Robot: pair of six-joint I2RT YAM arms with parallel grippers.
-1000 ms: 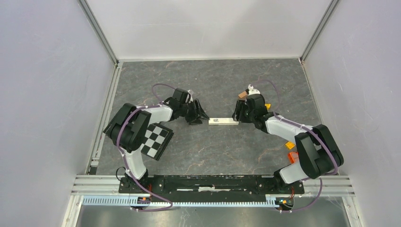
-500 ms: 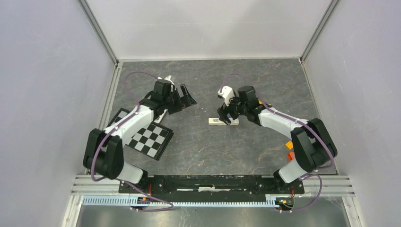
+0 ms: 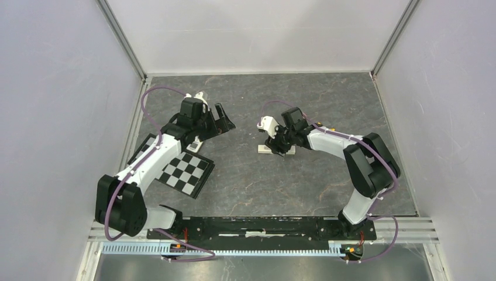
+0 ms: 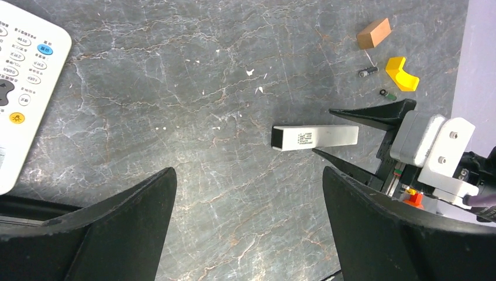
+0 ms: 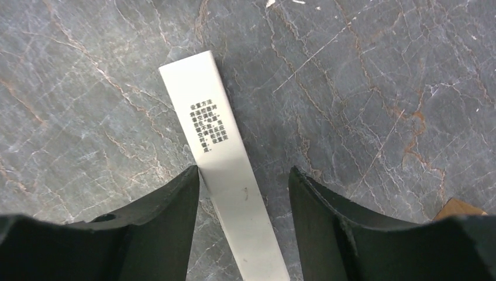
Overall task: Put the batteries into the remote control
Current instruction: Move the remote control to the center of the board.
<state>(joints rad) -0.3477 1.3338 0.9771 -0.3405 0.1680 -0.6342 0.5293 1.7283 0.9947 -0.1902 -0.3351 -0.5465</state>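
Two arms reached out from the near edge. Nearest, at about 8 o'clock on the table [image 3: 263, 187], lay a checkerboard card [image 3: 187, 172]. Just beyond it the left gripper [image 4: 248, 175] hovered empty with its jaws wide apart, and the remote control [image 4: 23, 88] lay face up at its 8 o'clock, buttons showing. At mid-table the right gripper [image 5: 244, 172] straddled the white bar [image 5: 219, 158]. Its fingers were apart, one touching the bar's edge and the other clear of it, so it was not clamped. Farther off, at 2 o'clock from the bar, two small dark batteries [image 4: 368, 71] lay loose beside a brown block [image 4: 374, 33] and a yellow piece [image 4: 402, 73]. By my judgement nothing was loaded: the remote needed turning over to bare its recess, and each battery needed fetching.
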